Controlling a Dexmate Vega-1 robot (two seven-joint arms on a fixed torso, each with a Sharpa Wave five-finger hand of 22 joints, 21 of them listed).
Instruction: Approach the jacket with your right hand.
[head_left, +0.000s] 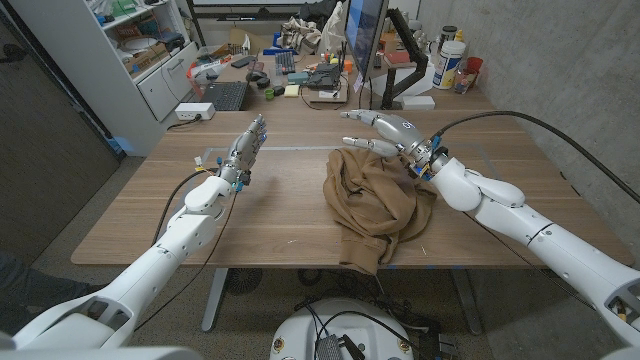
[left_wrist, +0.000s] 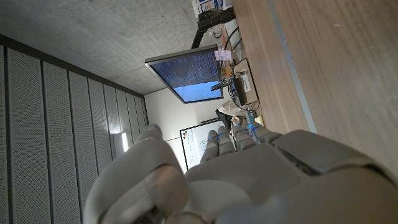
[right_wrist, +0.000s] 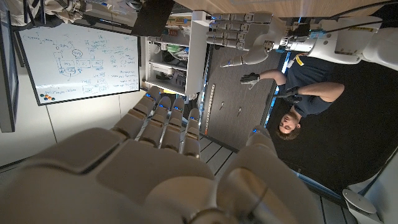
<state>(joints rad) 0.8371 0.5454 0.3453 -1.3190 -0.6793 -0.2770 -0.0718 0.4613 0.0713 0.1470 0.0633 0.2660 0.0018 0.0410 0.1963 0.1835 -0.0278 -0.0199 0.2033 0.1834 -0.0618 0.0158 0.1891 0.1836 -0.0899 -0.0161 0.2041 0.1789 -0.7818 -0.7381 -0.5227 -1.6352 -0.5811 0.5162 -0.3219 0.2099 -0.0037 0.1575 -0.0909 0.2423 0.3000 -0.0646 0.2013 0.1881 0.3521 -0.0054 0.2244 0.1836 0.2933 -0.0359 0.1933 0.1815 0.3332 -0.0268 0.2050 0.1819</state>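
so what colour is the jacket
Plain brown, clearest in the head view: jacket.

Just beside the right hand (head_left: 385, 130), whose shell looks like smooth, glossy grey plastic, the jacket (head_left: 368, 205) is soft, matt brown cloth, rumpled. Under both, the table (head_left: 280, 200) shows smooth wood grain with a satin sheen.

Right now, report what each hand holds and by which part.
Nothing is held. The right hand hovers open by the jacket; the left hand stands open, apart from it.
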